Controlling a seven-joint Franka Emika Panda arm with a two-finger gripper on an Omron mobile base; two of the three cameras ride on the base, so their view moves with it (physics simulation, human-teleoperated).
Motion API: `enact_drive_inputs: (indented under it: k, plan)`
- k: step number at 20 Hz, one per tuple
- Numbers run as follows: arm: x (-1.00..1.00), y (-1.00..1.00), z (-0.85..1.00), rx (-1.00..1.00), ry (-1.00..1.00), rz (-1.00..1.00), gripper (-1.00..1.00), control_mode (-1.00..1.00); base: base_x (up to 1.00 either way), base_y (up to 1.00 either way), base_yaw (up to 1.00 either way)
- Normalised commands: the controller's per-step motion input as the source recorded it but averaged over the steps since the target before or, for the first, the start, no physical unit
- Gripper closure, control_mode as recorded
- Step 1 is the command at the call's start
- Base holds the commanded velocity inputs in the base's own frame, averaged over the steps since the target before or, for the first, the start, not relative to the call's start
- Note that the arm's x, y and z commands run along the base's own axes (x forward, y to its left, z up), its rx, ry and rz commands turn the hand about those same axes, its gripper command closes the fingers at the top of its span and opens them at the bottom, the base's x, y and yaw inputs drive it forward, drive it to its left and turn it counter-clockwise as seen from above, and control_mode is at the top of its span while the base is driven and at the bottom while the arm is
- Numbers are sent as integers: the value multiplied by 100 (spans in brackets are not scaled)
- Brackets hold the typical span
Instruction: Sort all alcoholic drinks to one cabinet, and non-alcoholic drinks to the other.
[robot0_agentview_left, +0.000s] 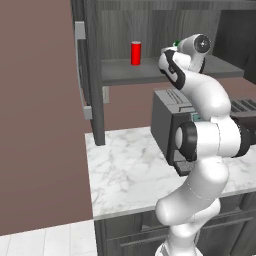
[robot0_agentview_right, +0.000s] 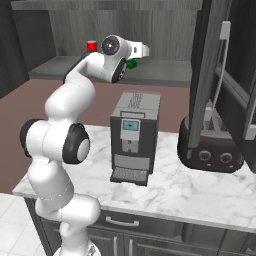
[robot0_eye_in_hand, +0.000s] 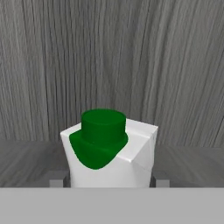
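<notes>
**Green-capped bottle held inside the cabinet**

My gripper (robot0_eye_in_hand: 109, 183) was clamped on the short green-and-white bottle (robot0_eye_in_hand: 111, 162), a fingertip at each flank, low on its body. It looked light, rigid and smooth-walled, squarish under a round cap. It stood on the grey wood-grain cabinet shelf (robot0_agentview_left: 150, 72), the red can (robot0_agentview_left: 135, 53) well apart.

We find even, soft, rendered lighting in all 3 views, with no glare and no blur. The marble counter (robot0_agentview_left: 125, 170) reads bright; the cabinet interior (robot0_agentview_right: 100, 30) is dim. Shadows are faint. Edges are slightly coarse, without visible distortion.
</notes>
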Motion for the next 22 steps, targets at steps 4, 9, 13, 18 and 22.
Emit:
enact_drive_inputs:
  k: [4,9,13,18,22]
  plan:
    - [0,0,-1,0,0,0,-100,-100,0,0,0]
    - [0,0,0,0,0,0,-100,-100,0,0,0]
    - [0,0,0,0,0,0,-100,-100,0,0,0]
    - [-14,0,0,0,0,0,-100,-100,0,0,0]
    - [-45,6,0,0,-1,0,-100,-100,0,0,0]
